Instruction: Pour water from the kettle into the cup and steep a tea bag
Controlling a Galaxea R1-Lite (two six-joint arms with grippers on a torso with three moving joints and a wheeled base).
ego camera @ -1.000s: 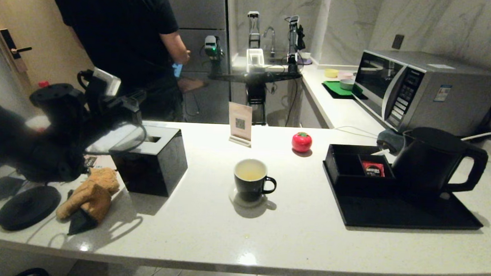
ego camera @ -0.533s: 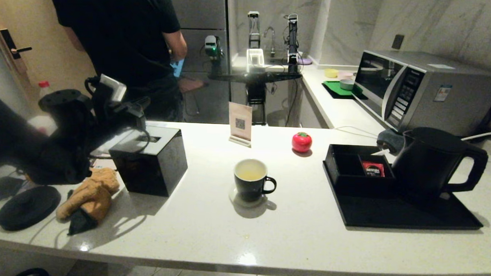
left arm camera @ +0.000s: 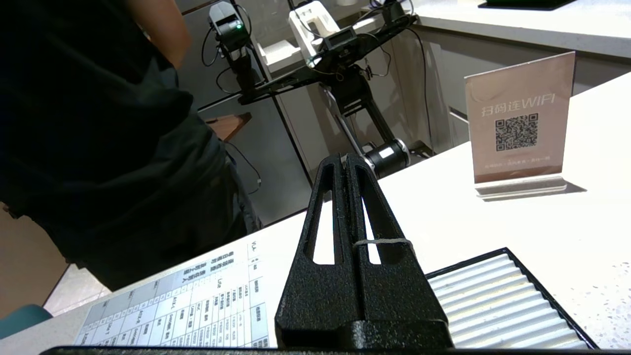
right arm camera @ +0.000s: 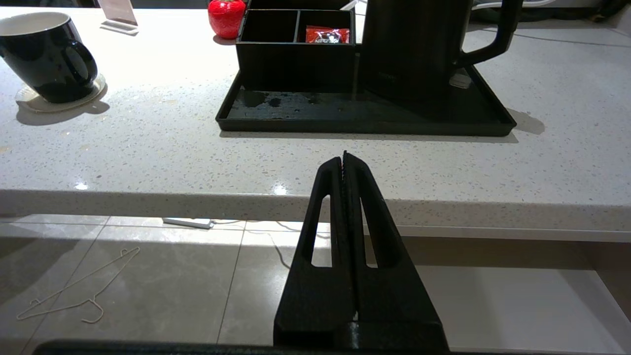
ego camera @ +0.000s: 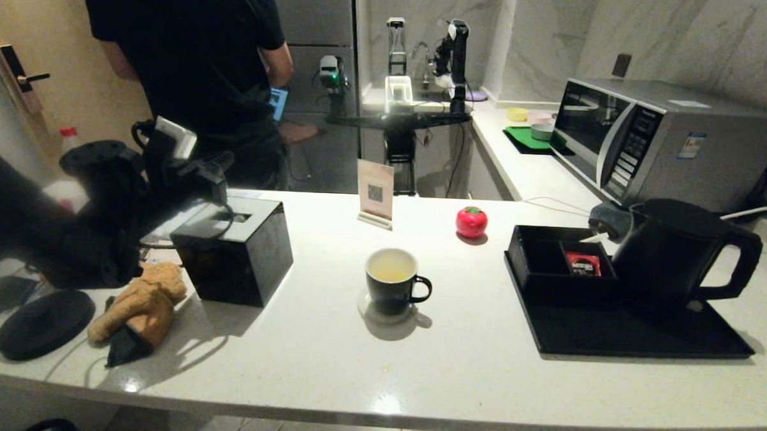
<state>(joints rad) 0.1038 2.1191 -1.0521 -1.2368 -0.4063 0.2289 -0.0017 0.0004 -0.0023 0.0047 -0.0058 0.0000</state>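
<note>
Both hands were pressed together and empty: the left hand point(left arm camera: 346, 162) hovered above the tissue box point(ego camera: 232, 248), the right hand point(right arm camera: 344, 159) below the surface point(ego camera: 327, 360) edge, nearer the kettle point(ego camera: 672, 251); the cup point(ego camera: 391, 281) stood between.

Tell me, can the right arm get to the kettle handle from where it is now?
Probably yes. The right gripper is shut, below the counter edge, holding nothing. The kettle stands on the black tray, its handle toward the robot's right, with nothing before it.

light: dim room | glare: bright patches on counter point(ego camera: 327, 366) | shadows: toward viewer | edges: bowed
</note>
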